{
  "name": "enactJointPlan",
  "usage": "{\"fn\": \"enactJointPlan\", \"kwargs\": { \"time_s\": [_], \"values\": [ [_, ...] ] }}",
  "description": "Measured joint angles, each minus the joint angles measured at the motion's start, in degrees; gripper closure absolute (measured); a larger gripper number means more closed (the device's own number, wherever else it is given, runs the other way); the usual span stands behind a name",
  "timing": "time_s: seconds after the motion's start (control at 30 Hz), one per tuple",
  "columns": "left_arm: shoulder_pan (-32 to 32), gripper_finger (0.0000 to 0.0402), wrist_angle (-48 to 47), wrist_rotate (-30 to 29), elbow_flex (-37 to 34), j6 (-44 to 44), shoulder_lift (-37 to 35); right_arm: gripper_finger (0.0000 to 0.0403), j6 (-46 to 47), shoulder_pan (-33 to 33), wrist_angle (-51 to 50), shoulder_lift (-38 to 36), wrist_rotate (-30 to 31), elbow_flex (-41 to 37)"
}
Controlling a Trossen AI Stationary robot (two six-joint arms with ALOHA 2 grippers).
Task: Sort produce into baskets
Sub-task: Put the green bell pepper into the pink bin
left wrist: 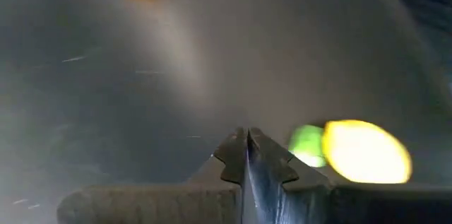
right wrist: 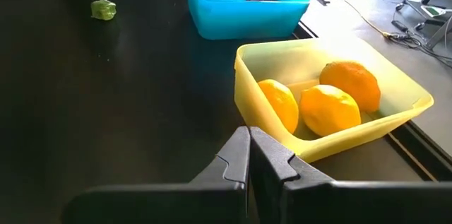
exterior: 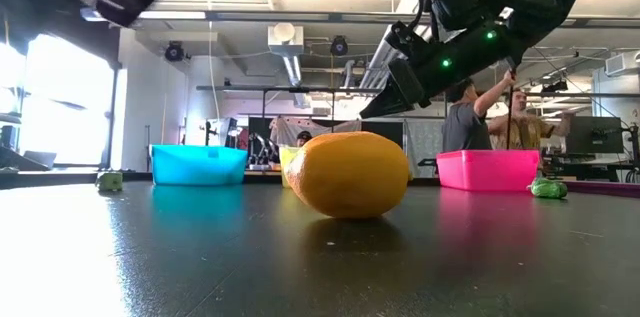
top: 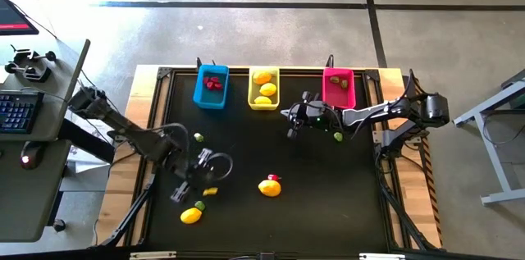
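Note:
Three baskets stand in a row at the far edge: blue (top: 211,86) with red bits, yellow (top: 263,88) with three lemons (right wrist: 328,107), pink (top: 338,86) with green bits. Loose on the black mat lie a lemon (top: 269,187) beside a red bit (top: 275,177), a lemon (top: 191,215) beside a green bit (top: 199,206), a small yellow piece (top: 211,191), and two more green bits (top: 198,137) (top: 338,136). My left gripper (top: 182,194) is shut, high in the air, off to the side of the near-left lemon (left wrist: 366,152). My right gripper (top: 286,116) is shut in the air near the yellow basket (right wrist: 332,75).
The mat's wooden frame (top: 148,75) borders the work area. A desk with a keyboard (top: 18,112) stands off the table's left side. People stand in the room beyond the pink basket (exterior: 488,169). Open mat lies at the middle and near right.

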Motion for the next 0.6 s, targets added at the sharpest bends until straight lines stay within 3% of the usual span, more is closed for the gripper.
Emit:
{"fn": "enactJointPlan", "kwargs": {
  "time_s": [0.3,0.6],
  "values": [
    [-10.3,0.0342,0.2,-2.5,0.0,-6.6,8.8,0.0403,0.4,2.0,0.0,0.0,0.0,0.0],
    [-12.8,0.0272,5.7,-2.4,0.0,-8.5,17.3,0.0403,0.3,5.4,-0.1,0.0,0.0,0.0]
  ]
}}
